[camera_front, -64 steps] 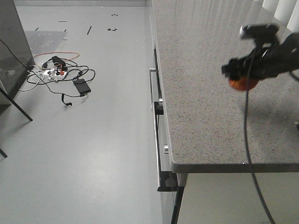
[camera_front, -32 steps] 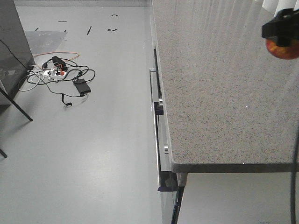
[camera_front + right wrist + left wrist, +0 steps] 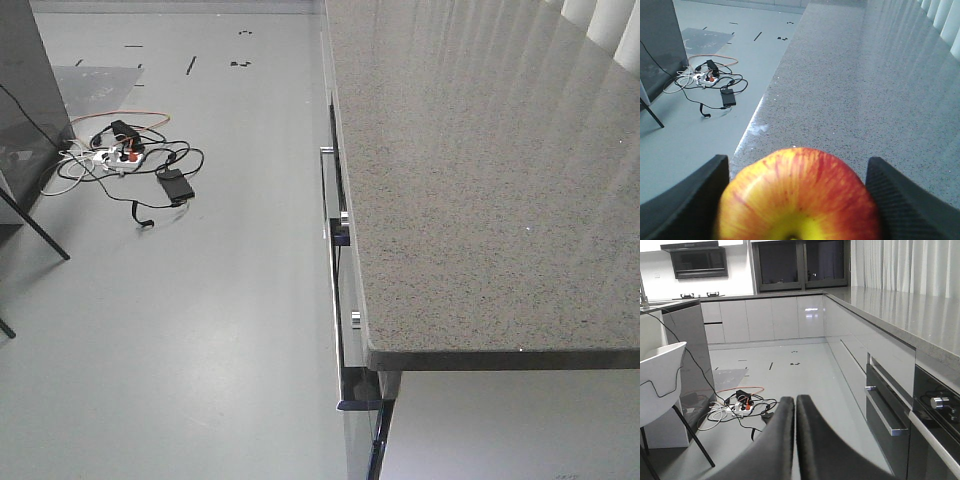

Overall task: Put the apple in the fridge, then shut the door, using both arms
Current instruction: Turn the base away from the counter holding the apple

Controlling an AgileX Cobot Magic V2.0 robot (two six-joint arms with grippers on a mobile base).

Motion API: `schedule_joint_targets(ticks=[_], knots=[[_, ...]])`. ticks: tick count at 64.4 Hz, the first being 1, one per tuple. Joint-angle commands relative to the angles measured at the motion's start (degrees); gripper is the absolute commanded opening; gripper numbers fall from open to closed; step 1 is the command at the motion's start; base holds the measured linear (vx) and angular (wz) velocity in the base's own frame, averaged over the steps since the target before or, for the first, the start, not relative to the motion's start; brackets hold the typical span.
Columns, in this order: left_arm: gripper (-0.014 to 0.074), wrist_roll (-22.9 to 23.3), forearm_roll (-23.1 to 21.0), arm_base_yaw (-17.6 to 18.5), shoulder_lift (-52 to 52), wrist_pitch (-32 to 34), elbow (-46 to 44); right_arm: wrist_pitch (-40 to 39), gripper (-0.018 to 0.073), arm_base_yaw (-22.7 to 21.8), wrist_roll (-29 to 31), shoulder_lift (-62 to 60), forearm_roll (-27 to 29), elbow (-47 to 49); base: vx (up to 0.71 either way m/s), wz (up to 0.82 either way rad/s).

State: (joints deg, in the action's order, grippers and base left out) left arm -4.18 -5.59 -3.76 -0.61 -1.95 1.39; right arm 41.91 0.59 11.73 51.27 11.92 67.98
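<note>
The apple, red streaked with yellow, fills the bottom of the right wrist view. My right gripper is shut on it, one black finger pressing each side, and holds it above the speckled grey countertop. In the left wrist view my left gripper is shut with nothing in it, its black fingers touching and pointing along the kitchen floor. Neither gripper shows in the front view. The fridge and its door are out of view.
The countertop has a left edge above drawer handles. A power strip with tangled cables lies on the floor. A dark grey panel and a white chair stand at left. An oven front is at right.
My right gripper, carrying the apple, rose up and to the right over the countertop and has left the front view. Nothing else there has moved.
</note>
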Motion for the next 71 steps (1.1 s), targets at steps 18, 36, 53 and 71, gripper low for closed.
schedule_joint_targets(ticks=[18, 36, 53, 71], knots=[[-0.0006, 0.56, -0.41, 0.34, -0.87, 4.39, -1.02, -4.37, 0.0098, -0.08, 0.42, -1.15, 0.54, 1.33, 0.00, 0.00], [-0.0006, 0.56, -0.41, 0.34, -0.87, 4.39, -1.02, -4.37, 0.0098, -0.08, 0.42, -1.15, 0.54, 1.33, 0.00, 0.00], [-0.0006, 0.56, -0.41, 0.34, -0.87, 4.39, -1.02, -4.37, 0.0098, -0.08, 0.42, -1.15, 0.54, 1.33, 0.00, 0.00], [-0.0006, 0.56, -0.41, 0.34, -0.87, 4.39, -1.02, -4.37, 0.0098, -0.08, 0.42, -1.15, 0.54, 1.33, 0.00, 0.00]])
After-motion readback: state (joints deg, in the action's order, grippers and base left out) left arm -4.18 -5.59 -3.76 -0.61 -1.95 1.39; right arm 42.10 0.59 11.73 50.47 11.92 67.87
